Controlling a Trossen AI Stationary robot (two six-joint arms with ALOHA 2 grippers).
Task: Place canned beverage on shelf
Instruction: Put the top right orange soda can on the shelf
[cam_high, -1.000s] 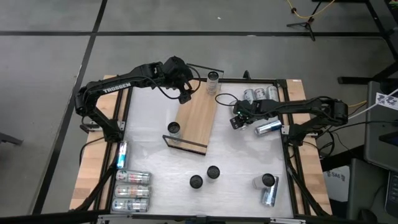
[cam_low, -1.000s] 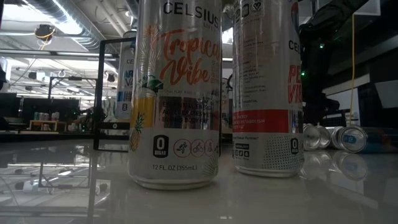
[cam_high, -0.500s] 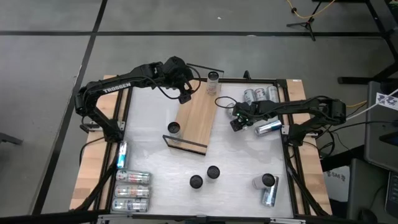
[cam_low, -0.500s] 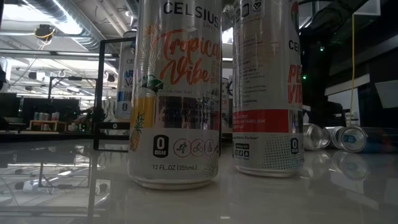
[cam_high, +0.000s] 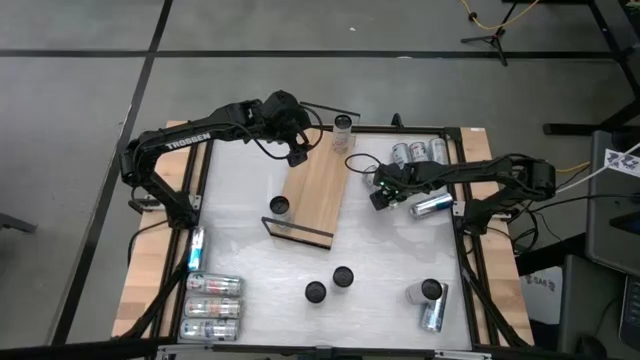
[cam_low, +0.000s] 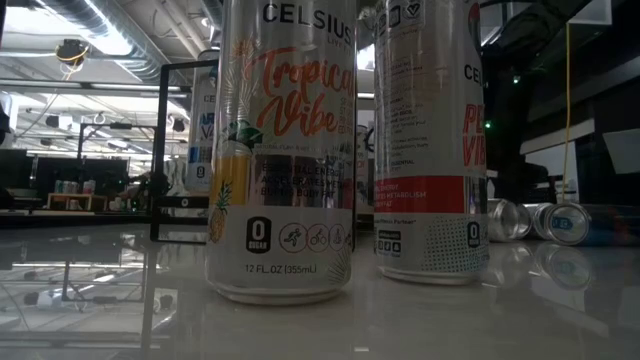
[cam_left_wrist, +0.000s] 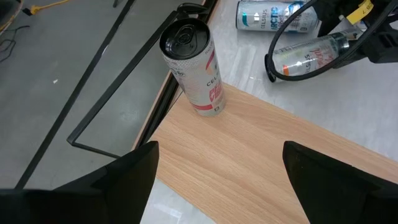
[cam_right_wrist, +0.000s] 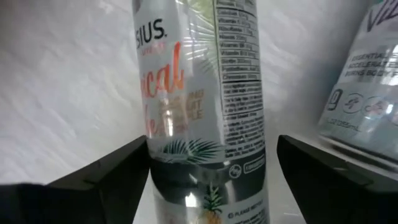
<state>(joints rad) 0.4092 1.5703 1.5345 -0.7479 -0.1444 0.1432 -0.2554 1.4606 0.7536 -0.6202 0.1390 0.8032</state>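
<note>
Reaching for a lying can (cam_high: 432, 205) beside the shelf (cam_high: 315, 190), the right end effector (cam_high: 385, 193) stands wide with the can's body between its fingers in the wrist view, not yet clamped. The left end effector (cam_high: 297, 152) hangs wide and empty over the shelf's far end, near an upright can (cam_left_wrist: 193, 67) already placed there. Another upright can (cam_high: 279, 207) sits at the shelf's near end. So two are shelved; many cans remain on the table (cam_high: 380, 260).

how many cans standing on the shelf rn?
2. Far can at the far end of the shelf, near can at its near-left corner. None seem hidden.
</note>
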